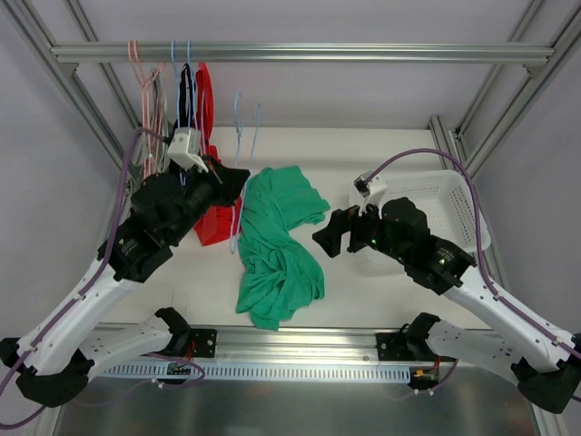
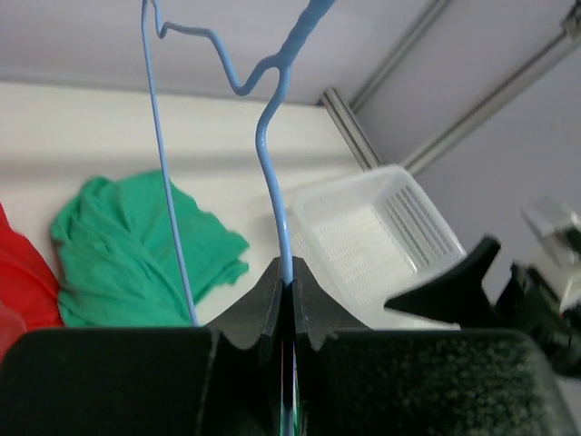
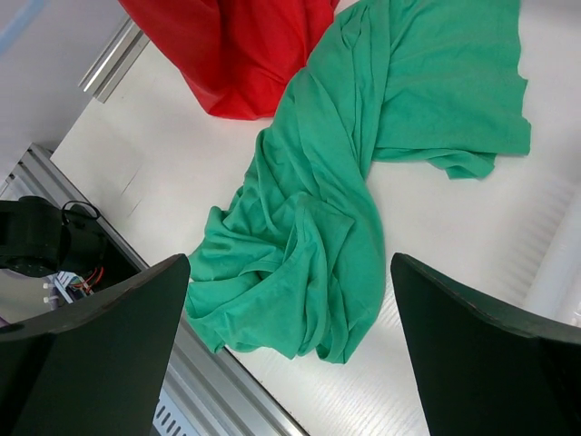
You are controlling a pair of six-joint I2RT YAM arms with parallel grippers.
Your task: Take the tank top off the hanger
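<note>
Moving the blue hanger (image 2: 272,154), the left gripper (image 2: 292,292) pinches it tight while the right gripper (image 1: 334,232) gapes wide and empty above the heaped tank top (image 1: 277,263).

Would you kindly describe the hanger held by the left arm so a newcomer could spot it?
Start at the white table, where the green tank top lies crumpled. Left of it, the light blue wire hanger rises bare from the shut fingers of the left gripper, unlike the hangers with clothes on the rail.
</note>
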